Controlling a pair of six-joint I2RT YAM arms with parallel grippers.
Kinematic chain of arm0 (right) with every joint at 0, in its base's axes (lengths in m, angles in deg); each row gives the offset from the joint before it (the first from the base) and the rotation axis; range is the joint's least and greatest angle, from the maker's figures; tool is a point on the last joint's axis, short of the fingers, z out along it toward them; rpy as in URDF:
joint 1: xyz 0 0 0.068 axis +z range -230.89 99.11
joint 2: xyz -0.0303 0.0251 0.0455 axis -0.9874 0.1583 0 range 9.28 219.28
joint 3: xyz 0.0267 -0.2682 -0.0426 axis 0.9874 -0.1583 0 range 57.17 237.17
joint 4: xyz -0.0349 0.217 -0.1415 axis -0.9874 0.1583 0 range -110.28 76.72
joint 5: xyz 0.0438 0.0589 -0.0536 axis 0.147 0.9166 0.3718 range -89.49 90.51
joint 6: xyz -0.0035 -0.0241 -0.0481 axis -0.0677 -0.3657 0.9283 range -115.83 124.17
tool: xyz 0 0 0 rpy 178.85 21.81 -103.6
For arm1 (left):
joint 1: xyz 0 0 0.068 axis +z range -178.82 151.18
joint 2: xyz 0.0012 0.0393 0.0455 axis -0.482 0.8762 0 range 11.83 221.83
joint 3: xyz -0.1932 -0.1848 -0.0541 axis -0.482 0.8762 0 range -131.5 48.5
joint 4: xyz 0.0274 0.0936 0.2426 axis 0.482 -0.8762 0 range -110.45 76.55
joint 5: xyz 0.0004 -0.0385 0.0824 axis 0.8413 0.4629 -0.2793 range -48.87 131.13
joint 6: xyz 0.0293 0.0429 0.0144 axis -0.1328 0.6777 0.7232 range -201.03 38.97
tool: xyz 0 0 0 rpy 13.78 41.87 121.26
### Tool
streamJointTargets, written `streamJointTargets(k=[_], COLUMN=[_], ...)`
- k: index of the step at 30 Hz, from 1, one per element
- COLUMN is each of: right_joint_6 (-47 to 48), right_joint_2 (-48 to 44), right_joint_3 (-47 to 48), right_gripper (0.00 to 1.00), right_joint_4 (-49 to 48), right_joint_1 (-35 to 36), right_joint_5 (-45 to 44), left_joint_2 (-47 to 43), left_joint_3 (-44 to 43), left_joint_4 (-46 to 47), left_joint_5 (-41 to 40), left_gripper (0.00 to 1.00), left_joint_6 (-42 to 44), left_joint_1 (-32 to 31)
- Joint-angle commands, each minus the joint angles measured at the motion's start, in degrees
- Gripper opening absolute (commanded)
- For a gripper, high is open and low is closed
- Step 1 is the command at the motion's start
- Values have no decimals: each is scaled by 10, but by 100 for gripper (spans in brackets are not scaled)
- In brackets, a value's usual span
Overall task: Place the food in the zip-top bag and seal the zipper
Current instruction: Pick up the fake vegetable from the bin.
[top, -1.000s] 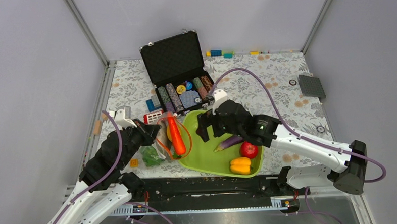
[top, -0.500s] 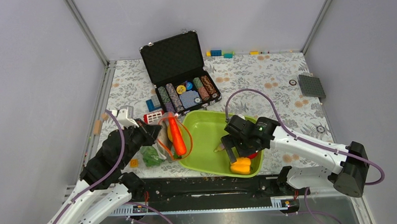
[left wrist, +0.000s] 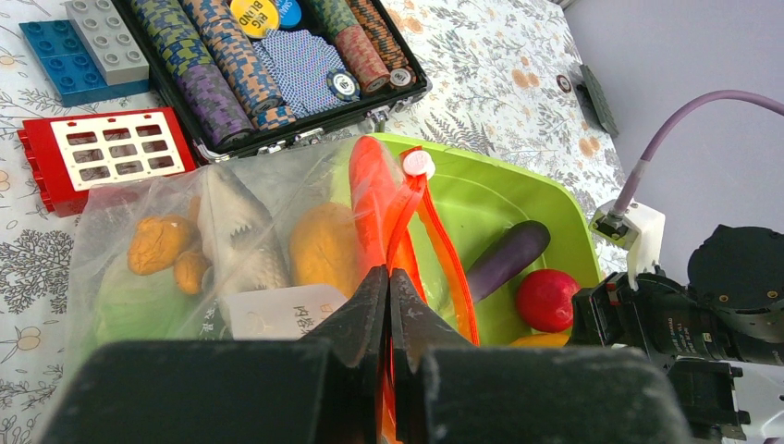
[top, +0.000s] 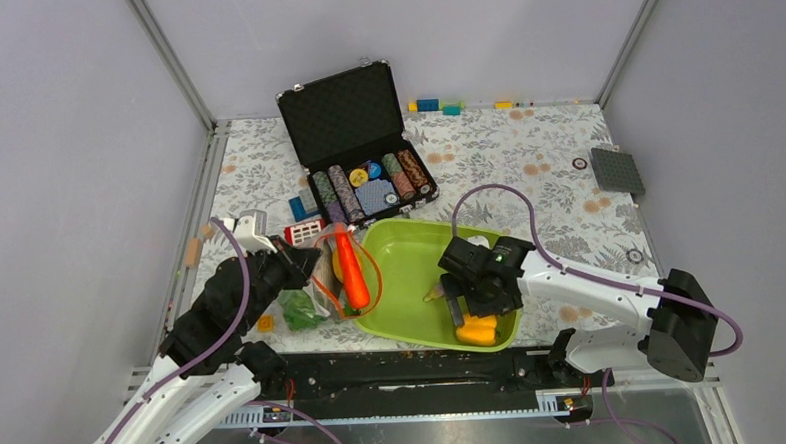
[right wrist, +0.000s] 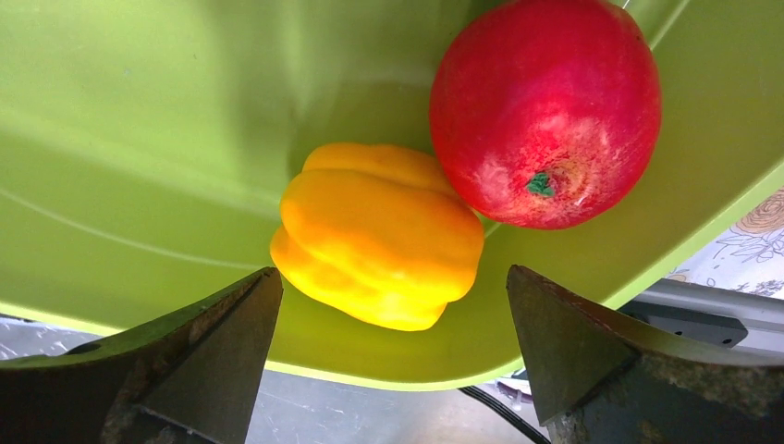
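Note:
The clear zip-top bag (left wrist: 185,240) lies left of the lime-green tray (top: 401,272). It holds a lettuce (left wrist: 120,305), a silver fish (left wrist: 231,236) and other orange food (left wrist: 324,245). An orange carrot (left wrist: 373,199) sticks out of its mouth. My left gripper (left wrist: 388,277) is shut on the orange-red zipper (left wrist: 453,268) at the mouth's near side. In the tray lie a purple eggplant (left wrist: 508,259), a red apple (right wrist: 545,111) and a yellow pepper (right wrist: 379,236). My right gripper (right wrist: 390,276) hangs open just above the pepper, one finger on each side of it.
An open black case of poker chips (top: 355,134) stands behind the tray. A red brick (top: 302,232) and blue bricks (top: 302,206) lie behind the bag. A grey baseplate (top: 617,170) sits at the right, with small bricks (top: 439,106) along the back wall.
My right arm has swung from the tray's far left down to its near right corner, over the yellow pepper. The left arm and the bag have not moved.

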State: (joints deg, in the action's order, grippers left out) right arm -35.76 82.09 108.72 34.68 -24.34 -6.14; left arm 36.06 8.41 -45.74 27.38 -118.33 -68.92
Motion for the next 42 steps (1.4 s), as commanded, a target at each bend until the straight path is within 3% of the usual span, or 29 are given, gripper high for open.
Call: streamJointTargets(k=[1, 14, 23, 24, 26, 31, 37, 42], right_joint_6=[-44, -28, -9, -8, -6, 11, 59, 120], right_joint_2=[8, 65, 92, 93, 91, 46, -43, -130], right_joint_3=[-14, -31, -35, -36, -38, -31, -6, -13], right_gripper=[100, 99, 94, 93, 89, 75, 73, 72], right_joint_4=[-22, -72, -83, -83, -82, -88, -108, -232], right_joint_1=[0, 0, 1, -35, 0, 0, 0, 0], right_joint_5=[-25, -27, -10, -10, -16, -46, -97, -54], left_joint_2=[-1, 2, 5, 5, 6, 5, 3, 0], left_joint_3=[7, 6, 5, 5, 4, 3, 2, 2], left_joint_4=[37, 40, 41, 41, 42, 40, 42, 45], left_joint_5=[-4, -4, -4, -3, -3, 1, 5, 11], left_gripper=[0, 0, 0, 0, 0, 0, 0, 0], left_joint_6=[10, 12, 12, 12, 12, 12, 11, 12], left_joint_1=[0, 0, -1, -1, -1, 0, 0, -1])
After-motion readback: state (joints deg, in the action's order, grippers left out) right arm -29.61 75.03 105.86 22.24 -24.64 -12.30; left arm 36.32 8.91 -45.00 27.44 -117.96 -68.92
